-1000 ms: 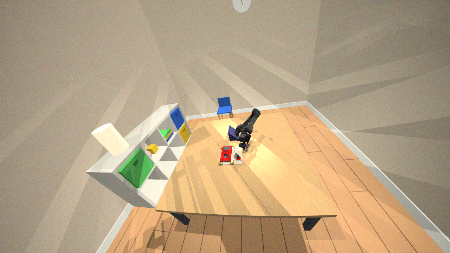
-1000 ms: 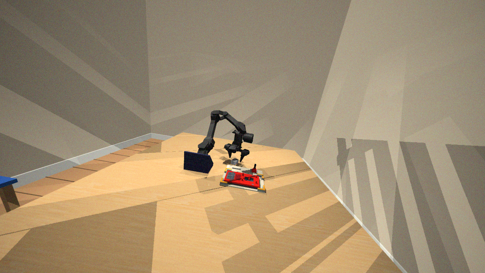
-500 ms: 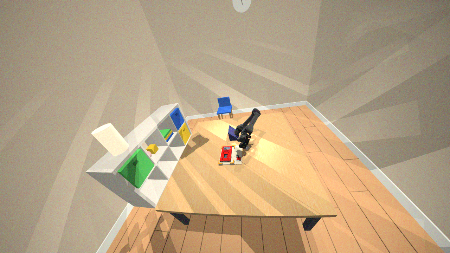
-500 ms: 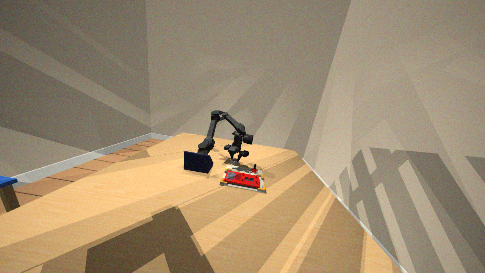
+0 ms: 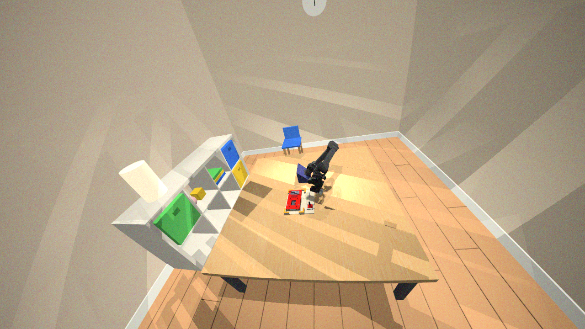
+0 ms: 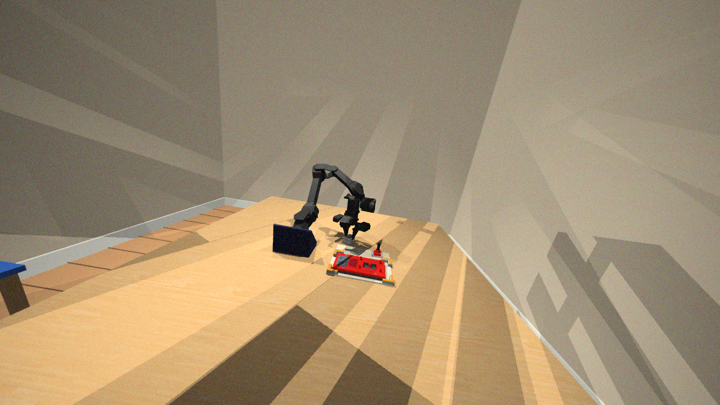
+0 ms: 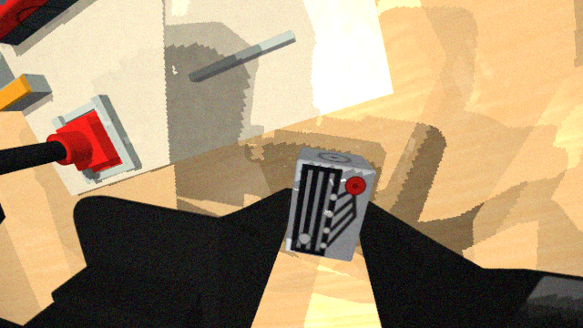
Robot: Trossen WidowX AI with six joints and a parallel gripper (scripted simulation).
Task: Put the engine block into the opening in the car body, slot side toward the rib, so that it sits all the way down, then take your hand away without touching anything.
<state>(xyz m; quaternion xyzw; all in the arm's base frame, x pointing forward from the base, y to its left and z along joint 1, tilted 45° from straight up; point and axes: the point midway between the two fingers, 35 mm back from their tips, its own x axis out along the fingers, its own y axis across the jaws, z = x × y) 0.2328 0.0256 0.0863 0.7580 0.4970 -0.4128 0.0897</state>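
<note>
My gripper [image 5: 316,189] [image 6: 350,237] [image 7: 325,202] points down and is shut on the engine block [image 6: 348,241] [image 7: 343,232], a small grey block. Its patterned face, with black stripes and a red disc, faces the wrist camera. I cannot tell whether the block touches the table. The red car body [image 5: 289,200] [image 6: 376,272] [image 7: 9,20] lies on a white base plate beside the gripper, with a dark opening [image 5: 293,202] in it. In the wrist view only a corner of the car body shows. The rib and the block's slot side cannot be made out.
On the white base plate [image 7: 127,68] stand a red holder [image 5: 310,206] [image 6: 377,252] [image 7: 93,141] with a black upright stick and a low grey bar [image 7: 241,56]. Orange corner pieces edge the car body. A dark blue slanted block [image 5: 301,173] [image 6: 293,241] stands by the arm's base.
</note>
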